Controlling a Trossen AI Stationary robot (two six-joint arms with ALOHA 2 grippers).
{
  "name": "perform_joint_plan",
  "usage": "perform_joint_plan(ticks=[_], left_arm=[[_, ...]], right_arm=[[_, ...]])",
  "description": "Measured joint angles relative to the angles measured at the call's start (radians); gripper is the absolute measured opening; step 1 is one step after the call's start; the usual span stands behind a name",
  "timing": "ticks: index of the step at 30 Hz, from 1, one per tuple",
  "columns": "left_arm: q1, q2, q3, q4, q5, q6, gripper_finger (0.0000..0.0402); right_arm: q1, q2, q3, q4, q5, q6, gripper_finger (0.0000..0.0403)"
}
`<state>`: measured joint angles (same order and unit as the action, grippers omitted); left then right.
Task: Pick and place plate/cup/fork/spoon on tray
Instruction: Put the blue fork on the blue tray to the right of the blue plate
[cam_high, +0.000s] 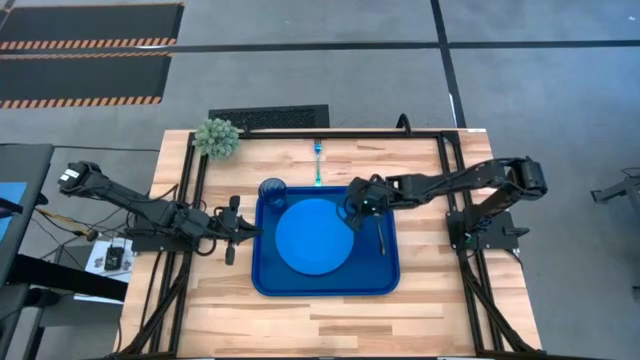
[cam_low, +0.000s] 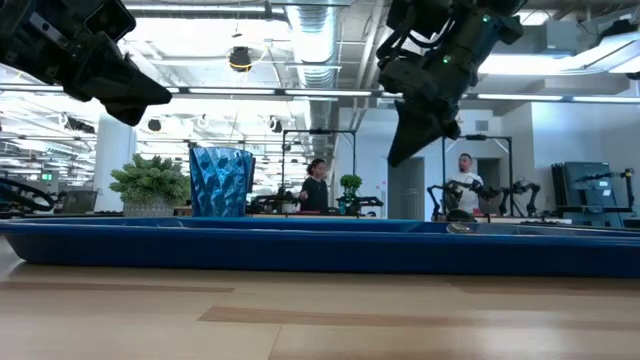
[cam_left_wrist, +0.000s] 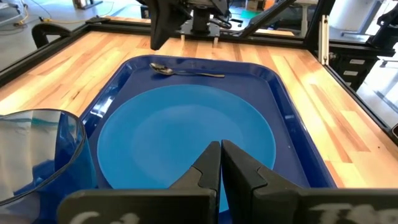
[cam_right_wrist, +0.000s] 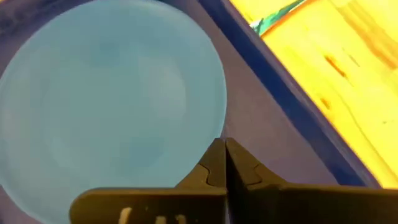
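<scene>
The dark-blue tray (cam_high: 390, 280) lies in the middle of the table. On it lie the bright-blue plate (cam_high: 315, 236), the cup (cam_high: 272, 190) upright in the tray's far left corner, and the spoon (cam_high: 381, 236) along the tray's right side. The fork (cam_high: 318, 160) lies on the wood just beyond the tray's far edge. My right gripper (cam_high: 352, 207) is shut and empty above the plate's far right edge (cam_right_wrist: 205, 118). My left gripper (cam_high: 236, 228) is shut and empty just left of the tray, pointing at the plate (cam_left_wrist: 186, 134).
A small green plant (cam_high: 217, 137) stands at the table's far left. Black frame rails (cam_high: 190, 190) run along the table's left, right and far sides. Bare wood lies near the front edge. People stand far off in the room (cam_low: 316, 185).
</scene>
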<state>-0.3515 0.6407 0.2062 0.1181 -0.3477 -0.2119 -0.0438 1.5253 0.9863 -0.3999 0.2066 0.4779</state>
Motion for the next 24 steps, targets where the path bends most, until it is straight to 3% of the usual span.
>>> perform_joint_plan(ticks=[4, 14, 24], left_arm=[[0.0, 0.0, 0.0, 0.0, 0.0, -0.001, 0.0], [0.0, 0.0, 0.0, 0.0, 0.0, -0.011, 0.0], [0.0, 0.0, 0.0, 0.0, -0.016, -0.01, 0.0]], right_arm=[[-0.012, 0.0, -0.004, 0.043, 0.0, -0.029, 0.0006], [-0.049, 0.0, -0.21, 0.513, -0.059, -0.054, 0.0006], [-0.113, 0.0, -0.225, 0.508, -0.051, 0.038, 0.0006]])
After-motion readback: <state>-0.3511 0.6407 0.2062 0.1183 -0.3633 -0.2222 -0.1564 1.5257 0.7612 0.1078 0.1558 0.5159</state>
